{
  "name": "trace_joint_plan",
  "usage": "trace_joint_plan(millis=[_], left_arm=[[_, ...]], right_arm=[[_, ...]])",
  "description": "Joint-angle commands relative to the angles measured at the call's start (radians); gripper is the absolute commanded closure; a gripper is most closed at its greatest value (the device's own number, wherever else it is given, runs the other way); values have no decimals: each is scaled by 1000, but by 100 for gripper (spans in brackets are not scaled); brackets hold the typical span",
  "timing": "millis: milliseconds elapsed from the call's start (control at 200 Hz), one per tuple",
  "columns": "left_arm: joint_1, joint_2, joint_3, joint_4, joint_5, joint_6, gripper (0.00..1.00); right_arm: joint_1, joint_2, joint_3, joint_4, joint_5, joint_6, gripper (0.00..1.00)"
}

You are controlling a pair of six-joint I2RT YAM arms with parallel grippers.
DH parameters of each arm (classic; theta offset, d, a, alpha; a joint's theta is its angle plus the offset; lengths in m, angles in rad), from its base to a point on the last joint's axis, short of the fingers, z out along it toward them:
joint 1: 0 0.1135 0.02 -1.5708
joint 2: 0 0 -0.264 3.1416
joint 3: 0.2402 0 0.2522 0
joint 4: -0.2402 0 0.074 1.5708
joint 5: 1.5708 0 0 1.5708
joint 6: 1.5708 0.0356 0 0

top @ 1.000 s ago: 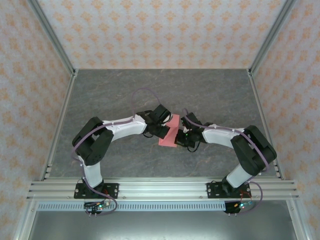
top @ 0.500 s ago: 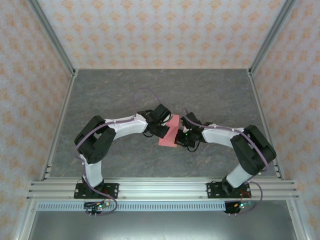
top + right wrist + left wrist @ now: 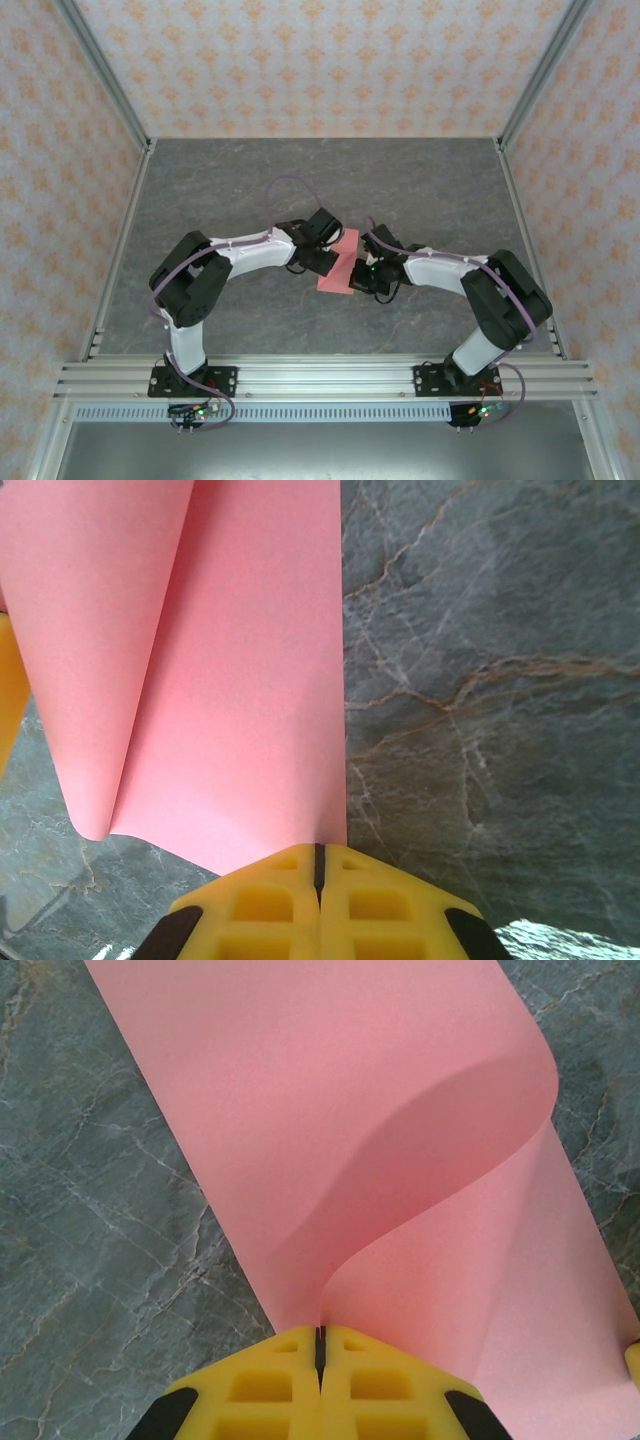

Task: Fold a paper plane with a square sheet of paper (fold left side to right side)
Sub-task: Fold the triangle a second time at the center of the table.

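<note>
Looking down from above, I see both arms reaching inward over the grey marbled table (image 3: 250, 180), with the pink square sheet of paper (image 3: 337, 278) between them at the centre. My left gripper (image 3: 320, 1345) is closed tight, pinching the sheet's edge at 6 o'clock in its wrist view; the paper curls up and over toward 2 o'clock. My right gripper (image 3: 320, 862) is likewise clamped on a corner at 6 o'clock, with paper spreading toward 11 o'clock.

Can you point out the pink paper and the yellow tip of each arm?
paper (image 3: 270, 1090), left wrist view, on its pink face
left end effector (image 3: 320, 1334), left wrist view, seam between its shut fingertips
right end effector (image 3: 320, 851), right wrist view, seam between its shut fingertips
</note>
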Motion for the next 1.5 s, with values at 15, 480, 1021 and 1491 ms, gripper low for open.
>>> trace_joint_plan(millis=[15, 480, 1021, 1491], left_arm=[[5, 21, 28, -11, -23, 20, 98], [5, 27, 32, -6, -13, 20, 97], [5, 63, 43, -13, -13, 23, 97], [5, 74, 21, -12, 7, 23, 96]], right_arm=[[13, 32, -10, -107, 51, -17, 100], [17, 35, -9, -114, 56, -17, 100], [22, 38, -5, -121, 63, -18, 100], [22, -1, -15, -56, 36, 3, 100]])
